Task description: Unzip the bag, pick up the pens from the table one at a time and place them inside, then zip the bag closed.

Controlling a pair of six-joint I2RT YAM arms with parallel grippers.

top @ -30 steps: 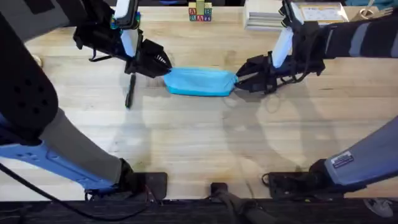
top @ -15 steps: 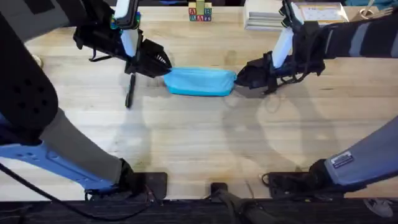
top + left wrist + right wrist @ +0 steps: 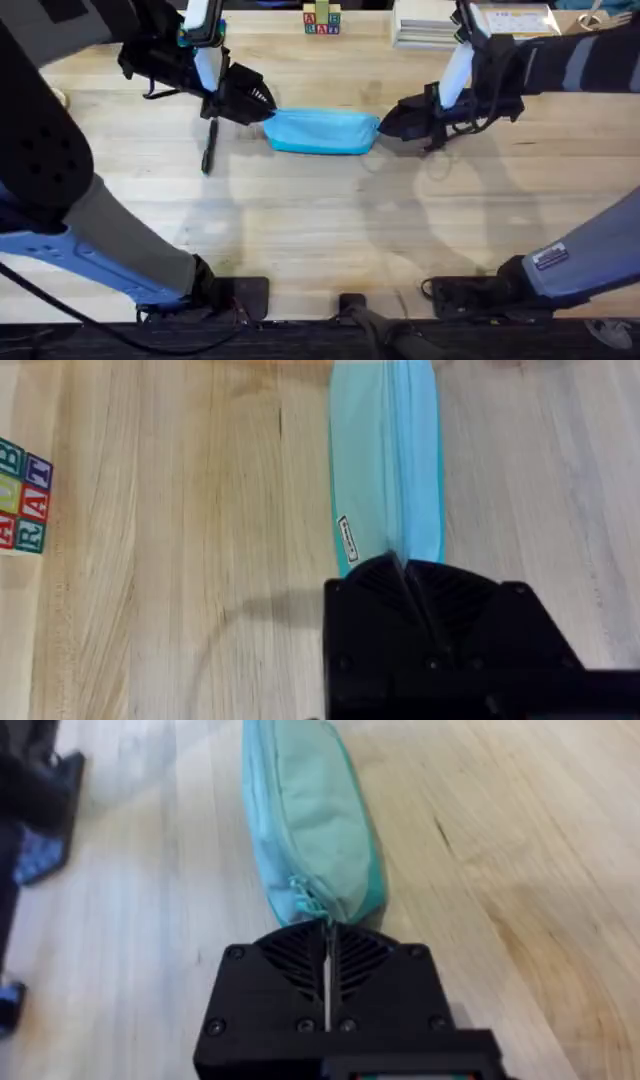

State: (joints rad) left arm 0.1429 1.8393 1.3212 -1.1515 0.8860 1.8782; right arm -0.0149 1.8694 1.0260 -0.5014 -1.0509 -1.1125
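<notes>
The light wood worktop (image 3: 320, 230) carries the turquoise bag (image 3: 320, 131) near its far middle, lying lengthwise between the two arms. Its zipper looks closed along the top, so nothing inside can be seen. The left gripper (image 3: 262, 103) has its fingers clenched on the bag's left end; the right gripper (image 3: 384, 127) pinches the zipper pull at the other end. A black pen (image 3: 209, 146) lies on the wood just left of the bag.

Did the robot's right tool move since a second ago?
No, it stayed in place. The right tool only closed its fingers at the end of the blue bag, which stayed put on the table.
</notes>
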